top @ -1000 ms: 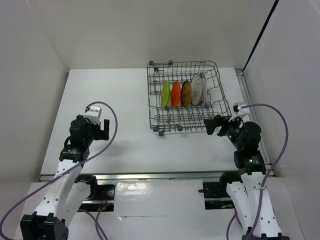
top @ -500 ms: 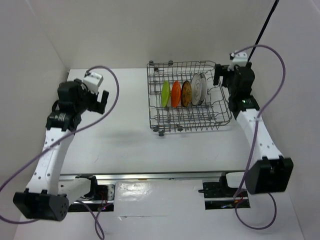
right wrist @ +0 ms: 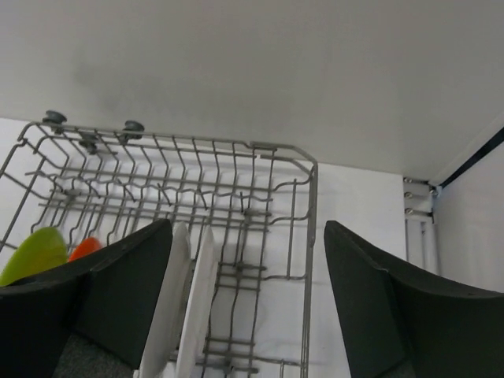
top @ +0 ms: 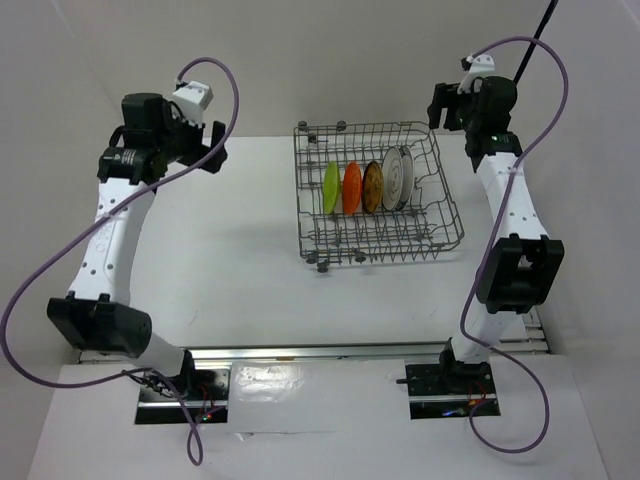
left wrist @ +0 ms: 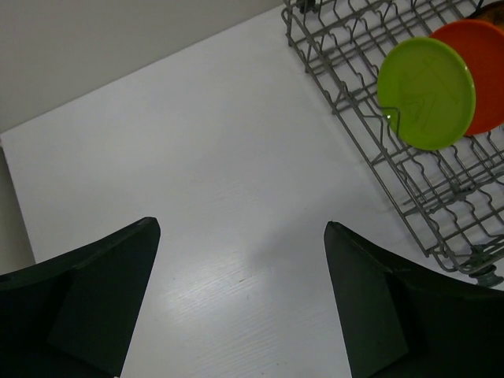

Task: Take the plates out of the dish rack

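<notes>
The white table (top: 220,260) fills the middle of the top view. On it, right of the centre, stands the dish rack (top: 385,243), a grey wire basket with small wheels at its corners. My two arms are both raised and stretched toward the far side. My left arm (top: 110,230) goes up along the left part of the frame. My right arm (top: 505,200) goes up along the right part, beside the right wall of the rack.

All five plates stand on edge in one row in the middle part of the rack, and none of them is taken out. From left to right in the top view they are the lime green plate (top: 330,187), the orange plate (top: 351,188), the patterned yellow-brown plate (top: 373,187) and then the two white plates (top: 397,180). These two stand so close together that I cannot separate them well there. In my right wrist view they show as two thin edges at the bottom, left of the centre.

My left gripper (left wrist: 240,227) is in the upper left of the top view, above the bare table and well apart from the rack. Its fingers are spread wide and hold nothing. My right gripper (right wrist: 248,226) is in the upper right, near the far right corner of the rack. Its fingers are also wide apart and empty.
</notes>
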Available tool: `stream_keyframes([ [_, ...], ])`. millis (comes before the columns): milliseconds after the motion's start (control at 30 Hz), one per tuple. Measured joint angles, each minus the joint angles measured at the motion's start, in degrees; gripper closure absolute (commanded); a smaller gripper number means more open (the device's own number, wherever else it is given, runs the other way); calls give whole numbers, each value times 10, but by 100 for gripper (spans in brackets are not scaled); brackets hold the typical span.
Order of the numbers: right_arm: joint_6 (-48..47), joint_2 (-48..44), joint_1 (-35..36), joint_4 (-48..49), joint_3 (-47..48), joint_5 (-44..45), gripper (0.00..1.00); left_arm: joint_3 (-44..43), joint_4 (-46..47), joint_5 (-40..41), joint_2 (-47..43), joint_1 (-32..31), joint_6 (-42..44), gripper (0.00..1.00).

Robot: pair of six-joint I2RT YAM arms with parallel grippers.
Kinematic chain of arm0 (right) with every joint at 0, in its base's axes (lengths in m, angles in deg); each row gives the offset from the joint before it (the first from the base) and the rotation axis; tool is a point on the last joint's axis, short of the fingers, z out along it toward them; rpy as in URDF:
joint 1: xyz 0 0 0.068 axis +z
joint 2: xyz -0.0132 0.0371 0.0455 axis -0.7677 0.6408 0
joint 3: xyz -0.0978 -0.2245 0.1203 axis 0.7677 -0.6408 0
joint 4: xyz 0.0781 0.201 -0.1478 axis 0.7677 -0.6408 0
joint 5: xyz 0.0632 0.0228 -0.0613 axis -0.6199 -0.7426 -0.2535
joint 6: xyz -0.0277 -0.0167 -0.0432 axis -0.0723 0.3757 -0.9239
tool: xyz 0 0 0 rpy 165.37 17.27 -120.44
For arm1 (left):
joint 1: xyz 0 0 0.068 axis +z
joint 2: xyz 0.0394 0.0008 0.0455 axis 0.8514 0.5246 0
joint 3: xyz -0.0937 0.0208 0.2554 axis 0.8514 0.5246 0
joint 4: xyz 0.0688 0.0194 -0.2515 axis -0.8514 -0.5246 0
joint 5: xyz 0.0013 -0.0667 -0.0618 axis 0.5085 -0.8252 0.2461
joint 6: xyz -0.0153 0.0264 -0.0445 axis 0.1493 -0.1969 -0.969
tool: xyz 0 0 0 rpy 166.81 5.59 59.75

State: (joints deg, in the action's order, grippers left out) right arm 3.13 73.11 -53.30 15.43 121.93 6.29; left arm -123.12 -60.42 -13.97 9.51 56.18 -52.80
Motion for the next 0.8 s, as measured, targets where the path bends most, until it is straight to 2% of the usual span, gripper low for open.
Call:
stream_keyframes([
  [67, 19, 6, -7, -17, 4, -22, 34, -11, -10, -9, 32, -1, 0, 4],
  [100, 31, 8, -8, -29, 4, -27, 36, -23, -19, -12, 53, -3, 0, 4],
  [200, 64, 20, -7, -63, 4, -45, 33, -57, -40, -19, 115, -10, 0, 5],
  [233, 71, 25, -7, -72, 4, -54, 26, -65, -45, -24, 133, -14, 0, 5],
  [333, 87, 43, -5, -85, -6, -75, 26, -70, -56, -41, 168, -22, -4, 7],
  [500, 110, 48, 5, -96, -61, -76, 39, -70, -55, -52, 178, -29, -15, 8],
  [700, 122, 62, 23, -105, -64, -47, 46, -71, -51, -54, 178, -29, -16, 8],
  [800, 127, 74, 40, -105, -64, -12, 55, -71, -51, -53, 179, -29, -16, 8],
])
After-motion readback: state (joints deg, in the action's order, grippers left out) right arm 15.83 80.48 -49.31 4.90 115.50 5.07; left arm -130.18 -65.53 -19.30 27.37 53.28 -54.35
